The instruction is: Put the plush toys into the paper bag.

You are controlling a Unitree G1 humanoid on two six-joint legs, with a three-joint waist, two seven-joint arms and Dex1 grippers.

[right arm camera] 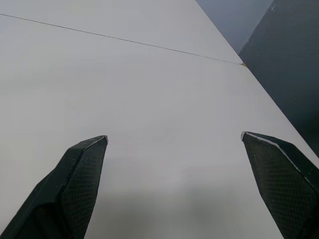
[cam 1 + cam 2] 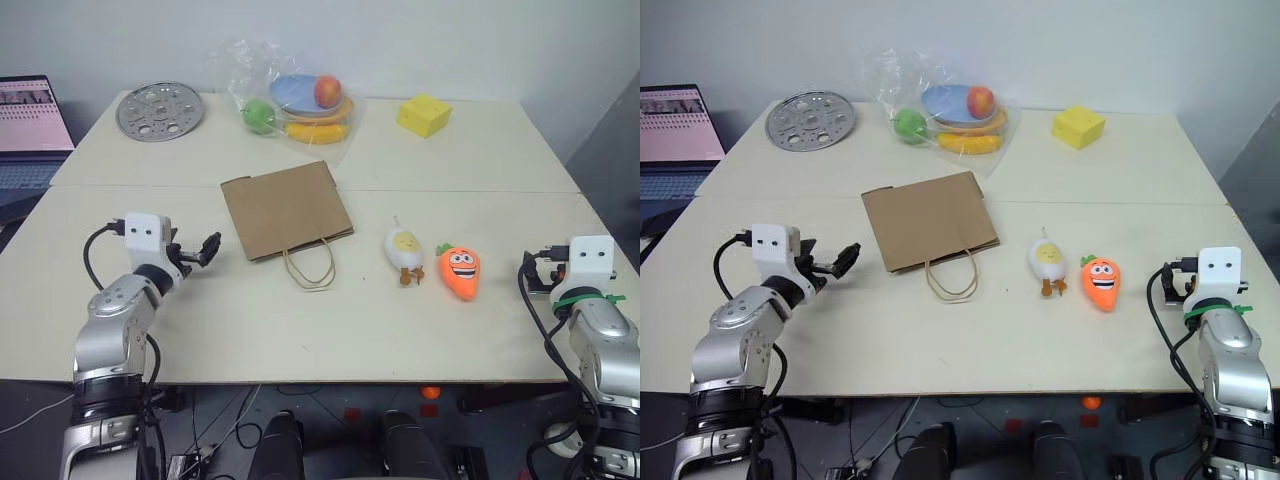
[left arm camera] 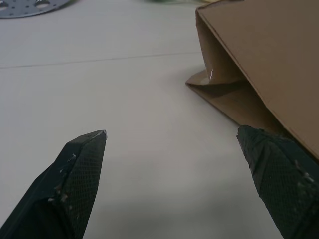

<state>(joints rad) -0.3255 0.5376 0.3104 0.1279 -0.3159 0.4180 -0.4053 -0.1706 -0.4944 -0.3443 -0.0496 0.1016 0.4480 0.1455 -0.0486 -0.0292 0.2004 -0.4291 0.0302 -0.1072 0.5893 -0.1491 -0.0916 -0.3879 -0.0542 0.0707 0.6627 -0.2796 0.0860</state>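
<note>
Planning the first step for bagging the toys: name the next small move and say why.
Probably move the left gripper, open and empty, to the mouth of the paper bag and lift it open. The bag lies flat on the table, so neither the egg plush nor the carrot plush beside it can go in yet. The right gripper is open over bare table.

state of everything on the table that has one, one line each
paper bag: lying flat, handles toward the robot
egg toy: on the table, outside the bag
carrot toy: on the table, outside the bag
left gripper: open, empty
right gripper: open, empty
laptop: open, screen lit
</note>
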